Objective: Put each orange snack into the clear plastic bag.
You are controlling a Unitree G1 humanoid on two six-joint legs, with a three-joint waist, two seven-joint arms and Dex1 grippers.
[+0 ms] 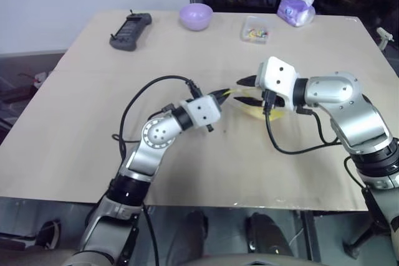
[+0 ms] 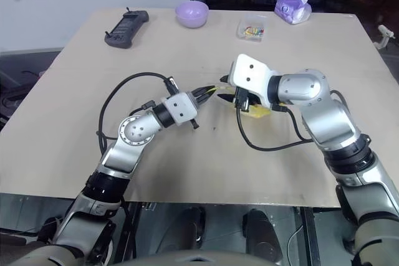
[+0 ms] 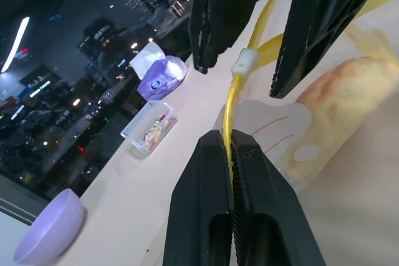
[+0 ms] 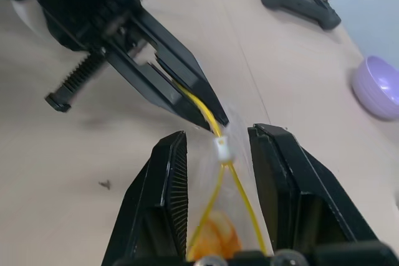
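While you hold at mid-surface: both end effectors meet at the bag's seal strip.
Left end effector (image 3: pixel 232 147): clamped tight on the yellow seal strip of the clear plastic bag (image 4: pixel 232 216), fingers pressed together with the strip between them.
Right end effector (image 4: pixel 219 147): partly spread; its two fingers straddle the small white slider (image 4: pixel 222 149) on the strip, and you cannot tell whether either finger touches it.
Orange snack (image 3: pixel 340 101): already inside the bag, lying past the seal, seen through the plastic.
Bag position: near the middle of the surface (image 1: pixel 93 123), well apart from every edge.
Far edge: you have the purple bowl (image 1: pixel 196 15), the small clear box (image 1: pixel 255 30) and the tissue pack (image 1: pixel 297 9) lined along it, with the black controller (image 1: pixel 129 30) toward the far left corner.
Open room: bare surface lies to the left edge, the right edge and the near edge; black cables (image 1: pixel 140 101) loop over it beside each arm.
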